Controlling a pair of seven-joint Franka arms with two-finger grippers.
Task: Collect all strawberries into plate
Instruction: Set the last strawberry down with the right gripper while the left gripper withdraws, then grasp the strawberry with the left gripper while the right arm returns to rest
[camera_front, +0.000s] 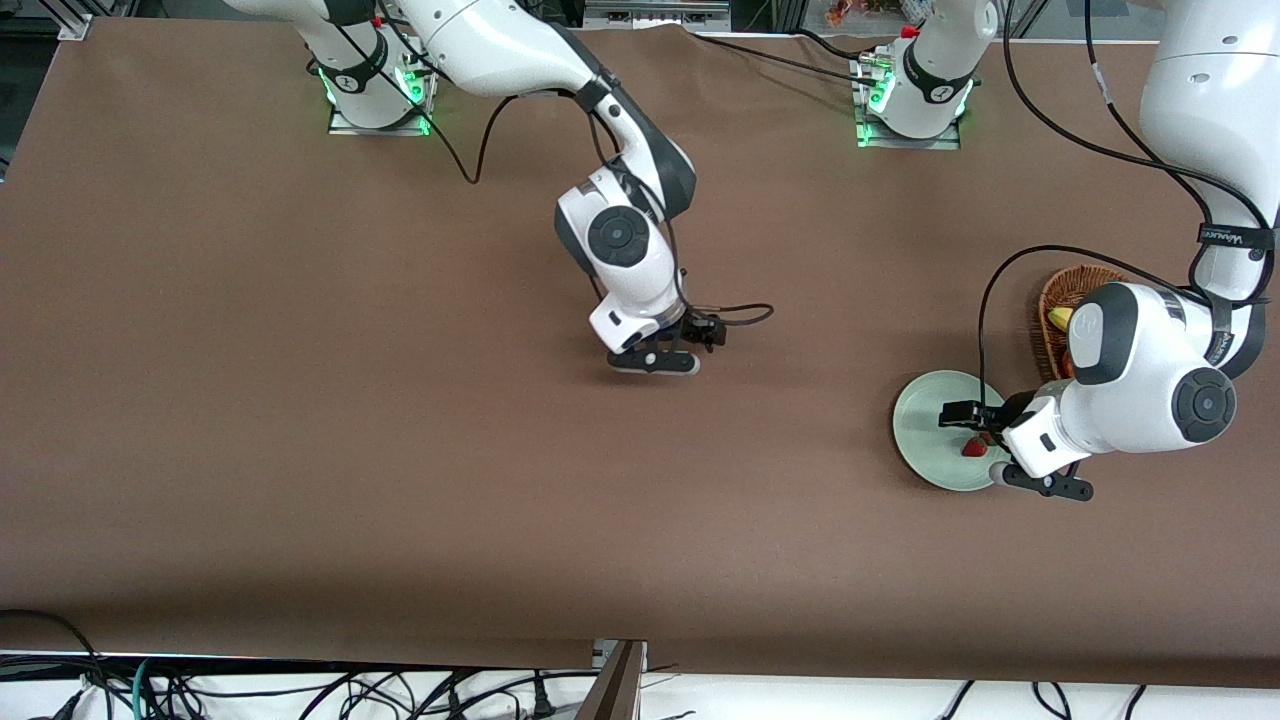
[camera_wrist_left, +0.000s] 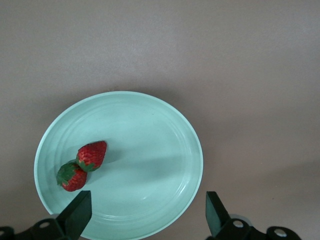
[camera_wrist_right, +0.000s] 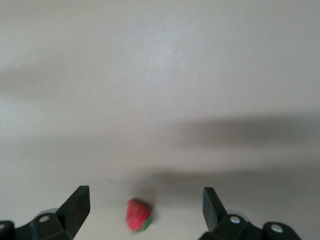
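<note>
Right wrist view shows the last strawberry (camera_wrist_right: 138, 215) on bare table mid-table, under our right gripper (camera_wrist_right: 145, 210), fingers wide. It looks soft; we would pinch its sides gently. Two strawberries (camera_wrist_left: 82, 167) lie in the plate (camera_wrist_left: 165, 125) under the wide-open left gripper (camera_wrist_left: 145, 215).

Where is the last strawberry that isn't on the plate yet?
The last strawberry lies on the bare brown table near its middle, under the right gripper, whose fingers are open around it.
</note>
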